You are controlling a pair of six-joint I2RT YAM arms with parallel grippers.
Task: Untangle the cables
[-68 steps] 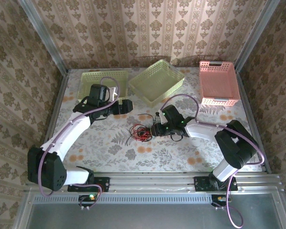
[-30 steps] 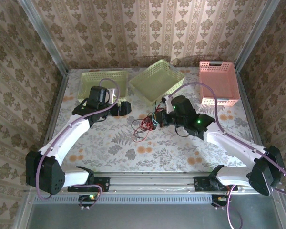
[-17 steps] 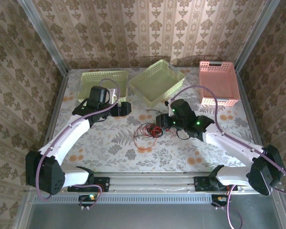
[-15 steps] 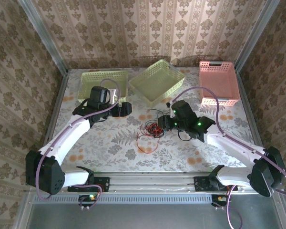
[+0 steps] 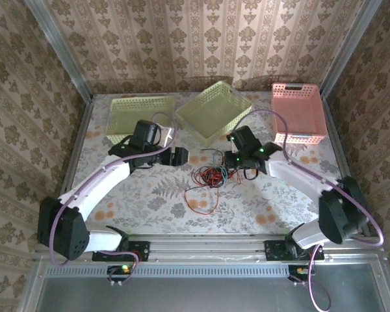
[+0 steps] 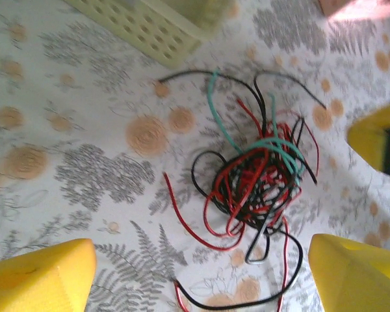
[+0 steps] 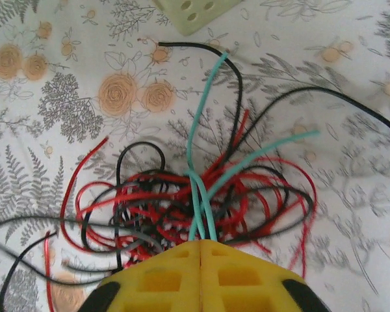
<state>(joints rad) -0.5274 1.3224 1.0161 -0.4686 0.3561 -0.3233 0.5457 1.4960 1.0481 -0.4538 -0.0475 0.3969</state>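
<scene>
Red and black cables (image 5: 208,174) bunched mid-tabletop (image 5: 149,198)

Pinched together, the right gripper (image 7: 200,250) is empty above the tangle. Just beside the heap, toward the left edge, the left gripper (image 6: 201,260) hangs with fingers spread wide.

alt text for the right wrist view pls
The right gripper, shut at the bottom edge, is empty above a tangle of red, black and green cables on a floral tablecloth; a pale basket corner sits at top.
</scene>
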